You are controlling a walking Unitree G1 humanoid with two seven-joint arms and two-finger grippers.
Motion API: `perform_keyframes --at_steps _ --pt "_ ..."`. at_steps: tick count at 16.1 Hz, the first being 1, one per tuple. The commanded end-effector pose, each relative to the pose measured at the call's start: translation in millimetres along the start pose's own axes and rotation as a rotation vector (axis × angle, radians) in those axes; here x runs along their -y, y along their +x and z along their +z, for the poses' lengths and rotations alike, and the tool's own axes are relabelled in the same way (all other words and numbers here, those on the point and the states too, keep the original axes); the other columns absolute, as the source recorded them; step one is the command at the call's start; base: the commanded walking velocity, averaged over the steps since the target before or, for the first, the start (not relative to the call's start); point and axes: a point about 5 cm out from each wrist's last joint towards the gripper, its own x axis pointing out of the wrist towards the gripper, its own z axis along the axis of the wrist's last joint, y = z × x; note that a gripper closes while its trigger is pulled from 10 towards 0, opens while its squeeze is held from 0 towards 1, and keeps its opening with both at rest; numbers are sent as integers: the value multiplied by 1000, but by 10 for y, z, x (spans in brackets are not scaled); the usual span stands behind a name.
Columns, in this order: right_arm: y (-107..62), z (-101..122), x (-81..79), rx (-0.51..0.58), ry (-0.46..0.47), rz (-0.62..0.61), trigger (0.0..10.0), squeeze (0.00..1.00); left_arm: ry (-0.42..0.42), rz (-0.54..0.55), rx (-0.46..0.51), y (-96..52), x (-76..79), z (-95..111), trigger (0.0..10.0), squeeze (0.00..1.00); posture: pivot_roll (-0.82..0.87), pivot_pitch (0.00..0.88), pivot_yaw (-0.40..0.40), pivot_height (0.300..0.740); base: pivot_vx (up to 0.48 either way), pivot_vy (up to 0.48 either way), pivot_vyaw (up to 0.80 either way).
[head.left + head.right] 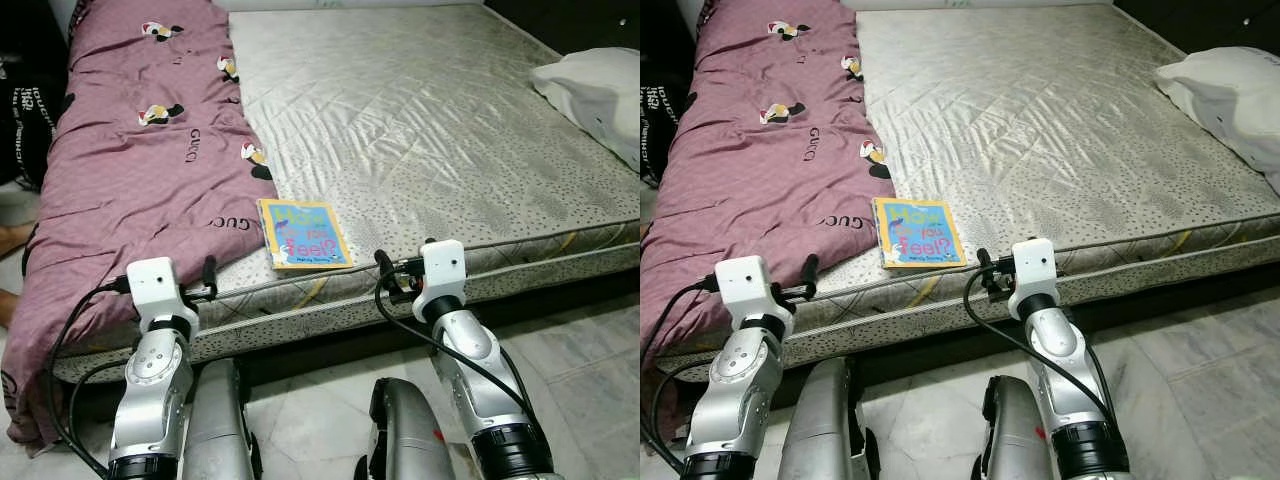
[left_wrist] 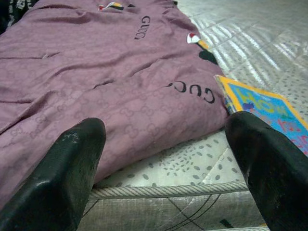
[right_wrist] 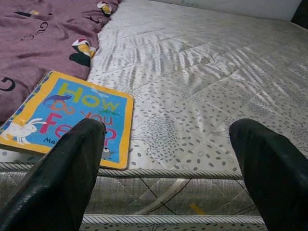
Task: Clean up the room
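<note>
A children's book [image 1: 303, 233] with a blue cover and yellow border lies flat on the bare grey mattress [image 1: 430, 110], close to the front edge. Its left side touches a purple printed blanket [image 1: 140, 150] that covers the bed's left part and hangs over the edge. My left gripper [image 2: 166, 127] is open at the mattress edge, facing the blanket, with the book [image 2: 269, 108] off to one side. My right gripper [image 3: 168, 127] is open too, just short of the edge, slightly right of the book [image 3: 67, 115]. Nothing is between either pair of fingers.
A white pillow [image 1: 600, 90] lies at the bed's far right. A black bag [image 1: 25, 110] stands beside the bed on the left. Pale marble floor [image 1: 580, 340] runs along the bed's front, where my legs stand.
</note>
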Motion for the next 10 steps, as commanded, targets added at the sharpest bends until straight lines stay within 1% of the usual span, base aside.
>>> perform_keyframes --at_steps 1,2,4,7,10 --pt "-8 -10 49 -9 -1 -18 10000 0 -6 -22 11 -7 25 8 10000 0 -31 61 -41 576 0 0 0" --pt "-9 -9 51 -10 -3 -18 10000 0 -9 -26 11 -7 30 8 10000 0 -32 63 -43 576 0 0 0" --pt "-9 -7 53 -10 -7 -17 10000 0 -11 -33 13 -9 41 8 10000 0 -32 63 -44 576 292 0 0" --pt "-6 -5 55 -9 -9 -17 10000 0 -7 -40 11 -20 52 -1 10000 0 -33 65 -44 576 0 0 0" --pt "-8 3 69 -6 -15 -19 10000 0 -9 -48 16 -21 56 -2 10000 0 -36 64 -44 576 338 0 0"
